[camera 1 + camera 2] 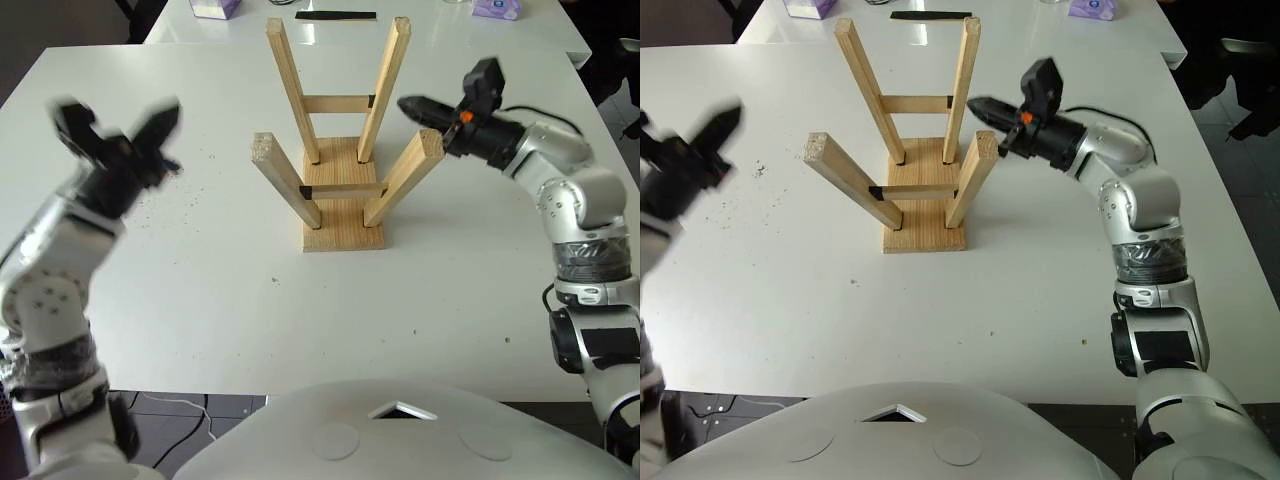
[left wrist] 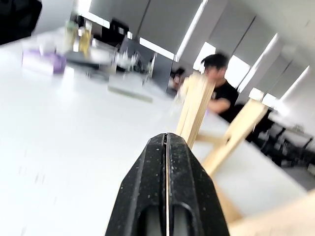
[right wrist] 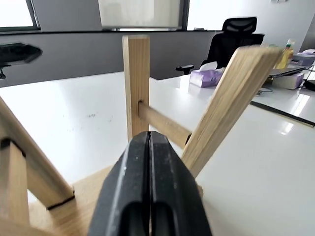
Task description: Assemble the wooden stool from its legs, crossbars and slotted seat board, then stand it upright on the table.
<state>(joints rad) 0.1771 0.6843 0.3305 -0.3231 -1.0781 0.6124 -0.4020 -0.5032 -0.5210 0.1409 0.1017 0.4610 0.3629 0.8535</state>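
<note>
Stool (image 1: 341, 218) of pale wood sits inverted mid-frame on white table (image 1: 200, 300); my left gripper (image 1: 168, 115) and right gripper (image 1: 408, 104) are both closed, empty.

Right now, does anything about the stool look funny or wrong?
Yes. The stool is upside down: its seat board lies flat on the table and all four legs point up, splayed outward. Small dark specks are also scattered on the table beside the left claw.

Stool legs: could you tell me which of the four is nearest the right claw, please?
The near-right leg: the right claw has its body just beside it, and no other leg is that close.
</note>
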